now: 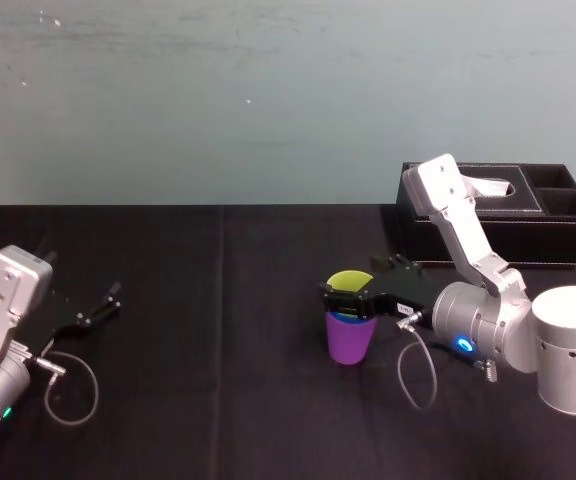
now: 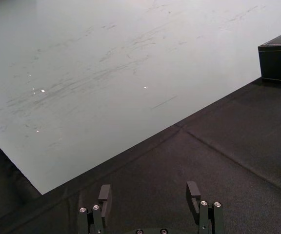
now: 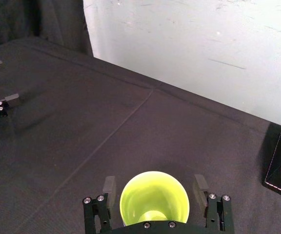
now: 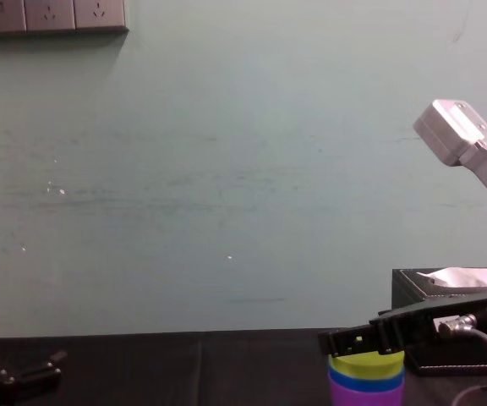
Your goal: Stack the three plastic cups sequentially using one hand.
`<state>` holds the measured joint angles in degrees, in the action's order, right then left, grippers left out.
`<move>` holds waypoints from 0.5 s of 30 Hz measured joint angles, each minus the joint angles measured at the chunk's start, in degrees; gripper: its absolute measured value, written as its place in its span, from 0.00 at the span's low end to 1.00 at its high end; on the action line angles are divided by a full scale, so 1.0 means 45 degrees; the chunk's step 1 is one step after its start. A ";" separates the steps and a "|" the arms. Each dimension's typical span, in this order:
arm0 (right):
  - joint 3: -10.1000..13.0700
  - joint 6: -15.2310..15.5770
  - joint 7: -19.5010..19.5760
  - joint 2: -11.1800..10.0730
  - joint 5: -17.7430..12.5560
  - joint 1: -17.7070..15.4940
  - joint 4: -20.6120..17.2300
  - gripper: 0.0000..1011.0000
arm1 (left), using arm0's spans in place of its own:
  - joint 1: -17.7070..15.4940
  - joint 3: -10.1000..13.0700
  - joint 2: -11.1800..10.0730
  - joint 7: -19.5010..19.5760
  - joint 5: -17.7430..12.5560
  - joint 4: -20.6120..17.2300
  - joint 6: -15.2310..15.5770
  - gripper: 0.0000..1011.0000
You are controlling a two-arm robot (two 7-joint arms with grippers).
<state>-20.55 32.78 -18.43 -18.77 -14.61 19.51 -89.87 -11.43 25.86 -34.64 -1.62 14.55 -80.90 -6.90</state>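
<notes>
R gripper (image 1: 346,292) is at the stack, mid-right on the table (image 1: 218,390). The yellow-green cup (image 3: 153,197) sits in the blue cup (image 4: 365,382), and blue sits in the purple cup (image 1: 350,342). Jaws are spread either side of the top rim w/ gaps, gripping nothing. I judge it's the last step, all 3 nested. Next I'd lift straight up w/o clipping the rim. L gripper (image 2: 150,192) is parked near left, jaws apart, empty.

1. No text, brand, number or sign can be read anywhere.
2. A small white label (image 1: 405,311) sits on the right gripper (image 1: 350,292); its print is too small to make out.
</notes>
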 joint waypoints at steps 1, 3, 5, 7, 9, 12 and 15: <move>0.0000 0.0002 -0.0001 0.0001 0.0001 0.0000 -0.0002 0.99 | 0.0000 0.0000 0.0000 0.0000 0.0000 0.0000 0.0000 0.99; 0.0000 0.0004 -0.0003 0.0000 0.0002 0.0000 -0.0004 0.99 | 0.0000 0.0000 0.0000 0.0000 0.0000 0.0000 0.0000 0.99; 0.0000 0.0005 -0.0004 0.0000 0.0004 -0.0001 -0.0007 0.99 | 0.0000 0.0000 0.0000 0.0000 0.0000 0.0000 0.0000 0.99; 0.0000 -0.0146 0.0068 -0.0002 0.0096 -0.0059 -0.0136 0.99 | 0.0000 -0.0001 0.0000 0.0000 0.0000 0.0000 0.0000 0.99; 0.0034 -0.0396 0.0260 0.0019 0.0241 -0.0154 -0.0293 0.99 | 0.0000 0.0000 0.0000 0.0000 0.0000 0.0000 0.0000 0.99; 0.0164 -0.0796 0.0605 0.0082 0.0471 -0.0347 -0.0534 0.99 | 0.0001 0.0000 0.0000 0.0000 0.0000 0.0000 0.0000 0.99; 0.0306 -0.1240 0.0980 0.0154 0.0751 -0.0579 -0.0748 0.99 | 0.0000 0.0000 0.0000 0.0000 0.0000 0.0000 -0.0001 0.99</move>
<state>-19.17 27.19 -14.02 -18.08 -11.23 16.91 -93.24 -11.43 25.86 -34.65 -1.62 14.55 -80.90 -6.91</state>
